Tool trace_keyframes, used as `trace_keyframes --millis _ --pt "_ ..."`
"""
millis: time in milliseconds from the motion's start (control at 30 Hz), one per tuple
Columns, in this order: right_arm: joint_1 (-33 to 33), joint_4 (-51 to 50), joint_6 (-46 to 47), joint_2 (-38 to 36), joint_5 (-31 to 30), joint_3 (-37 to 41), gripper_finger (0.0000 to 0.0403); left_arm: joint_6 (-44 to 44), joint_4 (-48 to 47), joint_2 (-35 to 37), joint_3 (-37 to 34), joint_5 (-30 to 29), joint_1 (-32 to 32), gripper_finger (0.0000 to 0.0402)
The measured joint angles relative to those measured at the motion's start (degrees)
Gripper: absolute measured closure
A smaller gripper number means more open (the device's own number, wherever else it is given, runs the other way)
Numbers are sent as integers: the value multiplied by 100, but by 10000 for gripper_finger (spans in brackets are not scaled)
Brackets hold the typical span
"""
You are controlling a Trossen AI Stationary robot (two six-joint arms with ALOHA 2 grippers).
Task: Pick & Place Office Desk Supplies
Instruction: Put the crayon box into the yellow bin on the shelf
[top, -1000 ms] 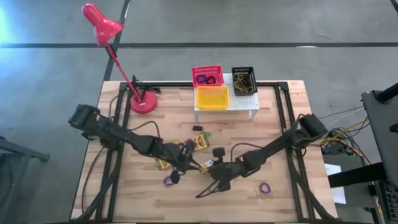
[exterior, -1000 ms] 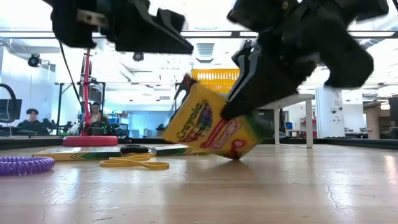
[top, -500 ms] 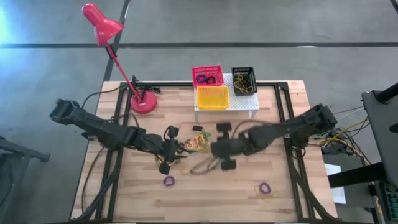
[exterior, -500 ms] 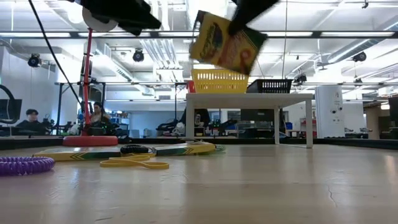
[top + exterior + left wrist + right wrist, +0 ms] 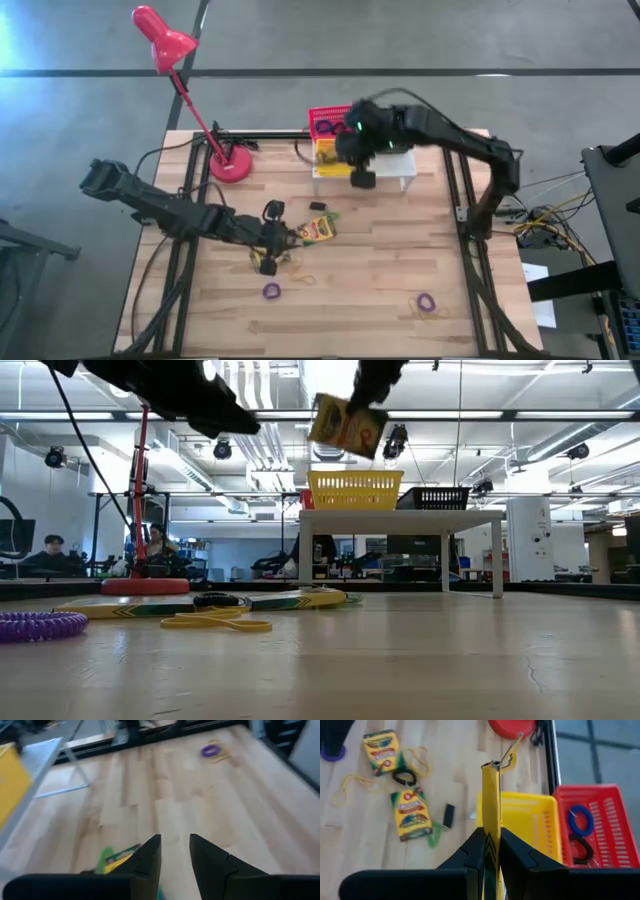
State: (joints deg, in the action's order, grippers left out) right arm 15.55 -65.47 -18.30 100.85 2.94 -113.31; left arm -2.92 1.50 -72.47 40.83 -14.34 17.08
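Two fingers of the right pincer (image 5: 490,851) pinch a crayon box (image 5: 490,805) edge-on, holding it in the air above the yellow basket (image 5: 532,822). That basket sits on the white shelf (image 5: 395,165), with the red basket (image 5: 592,825) just beside it holding a blue loop (image 5: 580,819) and a black loop (image 5: 580,845). A black basket (image 5: 392,128) stands on the shelf too. The left pincer (image 5: 174,851) hangs low over the table (image 5: 400,260) with its fingers slightly spread and nothing between them. Near it lie two more crayon boxes (image 5: 382,746) (image 5: 411,814). Purple loops (image 5: 271,291) (image 5: 427,301) rest nearer the table's front edge.
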Motion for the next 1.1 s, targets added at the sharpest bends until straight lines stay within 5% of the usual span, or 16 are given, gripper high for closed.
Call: trace_keyframes --millis 200,767,1100 --pt "851 -619 -353 623 1123 -594 365 19 20 -9 -43 -97 -66 296" --pt "1570 -2308 -933 2465 2043 -2150 364 -3 42 -11 -84 -247 -170 296" --pt "1848 -2240 -1153 2633 2619 -2170 362 -2 39 -11 -89 -264 -211 296"
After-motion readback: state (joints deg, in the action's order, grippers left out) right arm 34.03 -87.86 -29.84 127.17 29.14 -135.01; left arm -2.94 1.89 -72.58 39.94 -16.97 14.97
